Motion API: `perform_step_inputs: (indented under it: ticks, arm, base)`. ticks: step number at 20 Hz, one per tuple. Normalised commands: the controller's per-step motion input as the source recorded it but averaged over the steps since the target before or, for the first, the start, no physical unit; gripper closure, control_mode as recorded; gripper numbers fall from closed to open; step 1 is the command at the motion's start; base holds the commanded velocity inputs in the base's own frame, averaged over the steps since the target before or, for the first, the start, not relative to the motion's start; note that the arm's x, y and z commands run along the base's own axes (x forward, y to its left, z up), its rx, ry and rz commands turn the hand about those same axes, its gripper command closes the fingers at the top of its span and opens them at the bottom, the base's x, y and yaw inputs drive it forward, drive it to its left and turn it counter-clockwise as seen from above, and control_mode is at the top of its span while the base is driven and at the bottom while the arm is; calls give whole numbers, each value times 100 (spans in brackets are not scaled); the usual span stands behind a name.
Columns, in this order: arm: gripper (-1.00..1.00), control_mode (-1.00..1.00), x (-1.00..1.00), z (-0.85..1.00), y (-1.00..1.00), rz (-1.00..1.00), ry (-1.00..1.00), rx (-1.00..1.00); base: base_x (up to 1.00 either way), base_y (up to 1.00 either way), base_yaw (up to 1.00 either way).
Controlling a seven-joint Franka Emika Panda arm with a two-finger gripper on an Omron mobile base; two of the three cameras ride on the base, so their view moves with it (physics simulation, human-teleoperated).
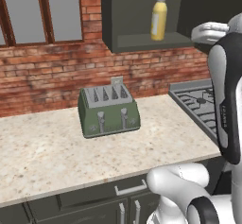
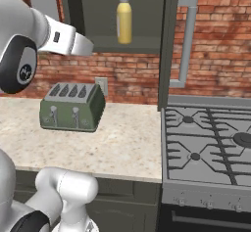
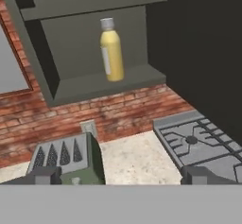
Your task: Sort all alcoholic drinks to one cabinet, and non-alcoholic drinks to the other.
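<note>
yellow bottle [image 1: 159, 17] upright in open cabinet [image 1: 142, 41]

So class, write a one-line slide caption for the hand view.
Open gripper faces the open cabinet, where the yellow bottle stands upright, above toaster and stove.

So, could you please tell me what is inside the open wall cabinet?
The tall yellow bottle stands upright on the open wall cabinet's bottom shelf. Its higher shelf is mostly cut off.
</note>
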Motion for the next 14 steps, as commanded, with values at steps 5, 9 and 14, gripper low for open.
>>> perform_step_inputs:
  ticks: [5, 9, 14]
  arm:
    - [-100, -100, -37, -71, 1, 0, 9, 0]
    - [-100, -100, -29, -41, 14, 0, 17, 0]
    - [-100, -100, -22, -29, 27, 2, 26, 0]
  base:
    - [0, 0, 0]
    - [0, 0, 0]
    - [0, 0, 0]
